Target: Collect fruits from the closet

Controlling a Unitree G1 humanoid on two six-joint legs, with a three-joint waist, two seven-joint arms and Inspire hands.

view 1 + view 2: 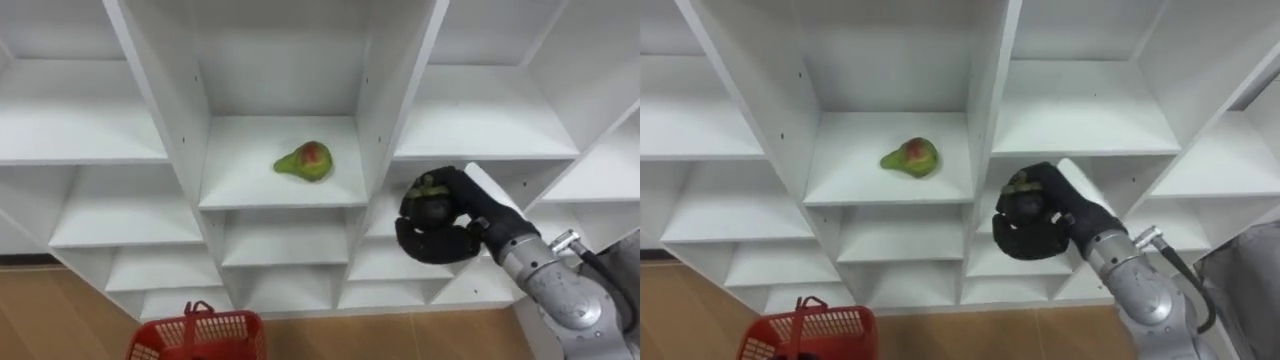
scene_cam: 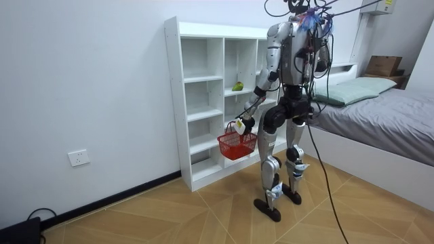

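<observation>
Fingers of the right hand [image 1: 447, 238] curl round a dark fruit [image 1: 431, 197], which is off its shelf but not yet in the basket [image 1: 215, 338]. The basket hangs well below-left of them, gripped by the left hand [image 2: 243, 123]. Up-left of them a pear [image 1: 305, 160] lies in the closet [image 1: 160, 90], likely next.

Pear [image 1: 305, 160] lies on a closet shelf [image 1: 240, 188], basket [image 1: 200, 336] apparently below-left.
</observation>
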